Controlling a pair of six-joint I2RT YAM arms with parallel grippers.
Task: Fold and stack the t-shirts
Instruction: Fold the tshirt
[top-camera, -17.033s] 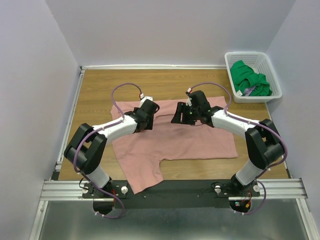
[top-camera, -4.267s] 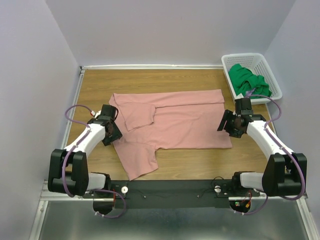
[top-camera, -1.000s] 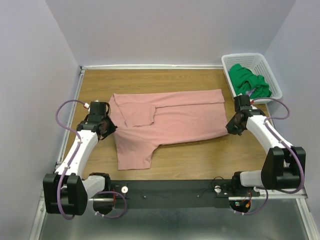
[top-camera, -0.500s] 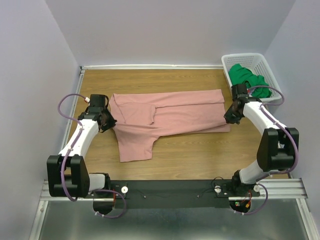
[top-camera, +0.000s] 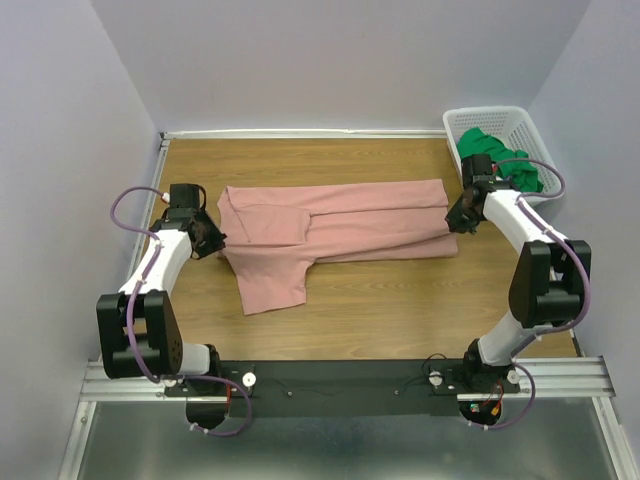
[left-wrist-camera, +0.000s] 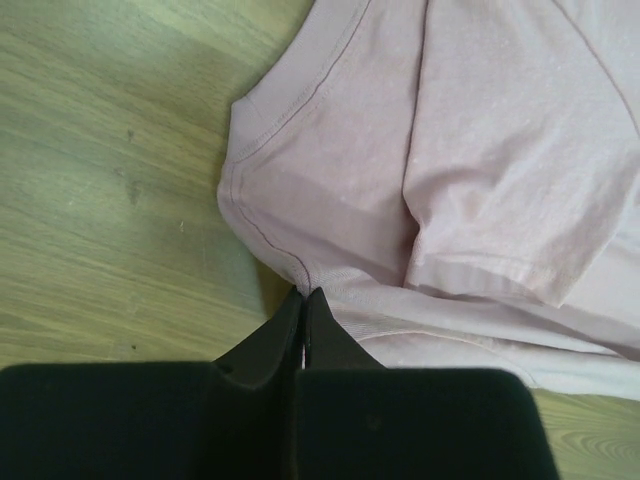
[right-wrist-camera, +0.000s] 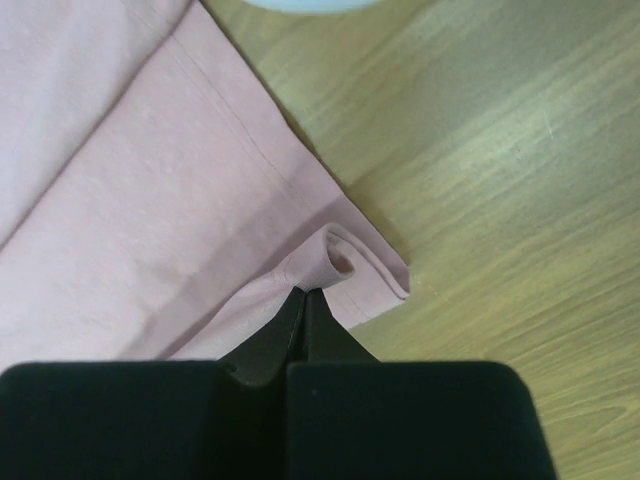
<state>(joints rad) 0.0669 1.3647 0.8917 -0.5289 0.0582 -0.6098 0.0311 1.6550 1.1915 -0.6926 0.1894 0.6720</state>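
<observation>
Your left gripper (left-wrist-camera: 303, 295) is pinched closed on the left edge of the dusty-pink cloth t-shirt (top-camera: 340, 225). Your right gripper (right-wrist-camera: 305, 292) is closed on its right hem corner. The shirt lies partly folded across the wooden surface (top-camera: 400, 300), between lilac walls (top-camera: 340, 60). The bright green t-shirt (top-camera: 497, 165) sits bunched in a white lattice basket (top-camera: 500, 112), which half hides it.

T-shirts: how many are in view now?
2. The pink t-shirt lies spread on the table; the green t-shirt sits bunched in the white basket, far right. Others could hide under it.
</observation>
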